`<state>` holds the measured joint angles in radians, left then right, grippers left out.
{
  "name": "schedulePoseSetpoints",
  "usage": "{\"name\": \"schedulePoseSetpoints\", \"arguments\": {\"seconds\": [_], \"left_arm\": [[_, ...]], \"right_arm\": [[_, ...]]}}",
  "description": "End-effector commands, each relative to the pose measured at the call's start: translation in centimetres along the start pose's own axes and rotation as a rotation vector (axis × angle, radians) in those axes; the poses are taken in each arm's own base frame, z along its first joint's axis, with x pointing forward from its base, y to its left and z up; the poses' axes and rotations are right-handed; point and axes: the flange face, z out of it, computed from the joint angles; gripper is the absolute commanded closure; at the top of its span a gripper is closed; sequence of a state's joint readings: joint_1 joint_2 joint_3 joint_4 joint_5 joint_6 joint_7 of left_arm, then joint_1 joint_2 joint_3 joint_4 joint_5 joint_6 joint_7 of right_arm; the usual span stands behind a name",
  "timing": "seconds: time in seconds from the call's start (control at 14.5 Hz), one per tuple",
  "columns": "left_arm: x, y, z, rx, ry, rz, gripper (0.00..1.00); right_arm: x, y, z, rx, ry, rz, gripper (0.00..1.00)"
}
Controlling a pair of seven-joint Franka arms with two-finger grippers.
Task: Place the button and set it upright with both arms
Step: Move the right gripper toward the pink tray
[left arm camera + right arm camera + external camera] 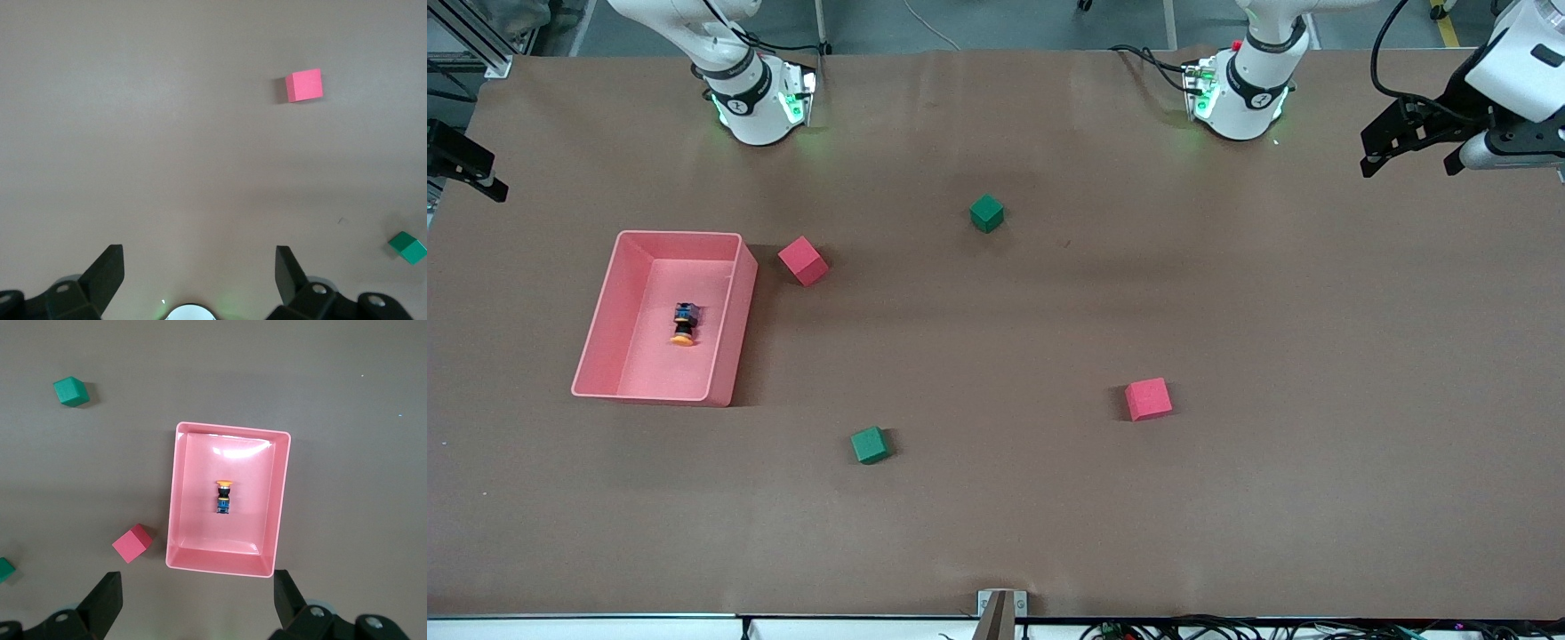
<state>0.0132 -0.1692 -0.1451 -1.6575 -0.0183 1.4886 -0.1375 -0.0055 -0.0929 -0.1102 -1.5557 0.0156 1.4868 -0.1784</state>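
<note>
Button [684, 323] lies on its side in the pink bin [729, 342], untouched; I judge everything remains to do. Left hand [199, 270] gapes wide, high over the worktop's [1227, 498] edge; right hand [197, 597] hangs wide above the bin.

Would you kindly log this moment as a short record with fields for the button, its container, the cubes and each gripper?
button: button lies on its side in the pink bin, orange cap toward the front camera
container: pink bin at the right arm's end of the table
cubes: two red cubes, two green cubes, all outside the bin
left gripper: left gripper open, raised over bare table
right gripper: right gripper open, high over the bin
</note>
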Motion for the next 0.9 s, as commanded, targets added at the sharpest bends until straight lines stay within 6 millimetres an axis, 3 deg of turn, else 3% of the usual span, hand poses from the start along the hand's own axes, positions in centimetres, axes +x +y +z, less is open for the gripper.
{"name": "schedulePoseSetpoints", "arguments": {"seconds": [0.0, 0.21, 0.34, 0.48, 0.83], "left_arm": [[0.2, -0.1, -0.5, 0.000, 0.006, 0.007, 0.00], [0.2, 0.0, -0.5, 0.001, 0.008, 0.012, 0.00], [0.2, 0.1, -0.5, 0.001, 0.008, 0.015, 0.00], [0.2, 0.2, -0.6, 0.001, 0.009, 0.015, 0.00], [0.5, 0.1, -0.2, 0.001, 0.001, 0.014, 0.00]], "right_arm": [[0.0, 0.0, -0.1, 0.002, 0.003, -0.006, 0.00], [0.1, 0.0, 0.5, 0.004, -0.008, -0.006, 0.00], [0.7, 0.3, 2.3, 0.004, -0.037, -0.004, 0.00], [1.4, 0.6, 5.0, -0.004, -0.047, -0.004, 0.00], [1.5, 2.0, 13.9, 0.005, -0.091, 0.019, 0.00]]}}
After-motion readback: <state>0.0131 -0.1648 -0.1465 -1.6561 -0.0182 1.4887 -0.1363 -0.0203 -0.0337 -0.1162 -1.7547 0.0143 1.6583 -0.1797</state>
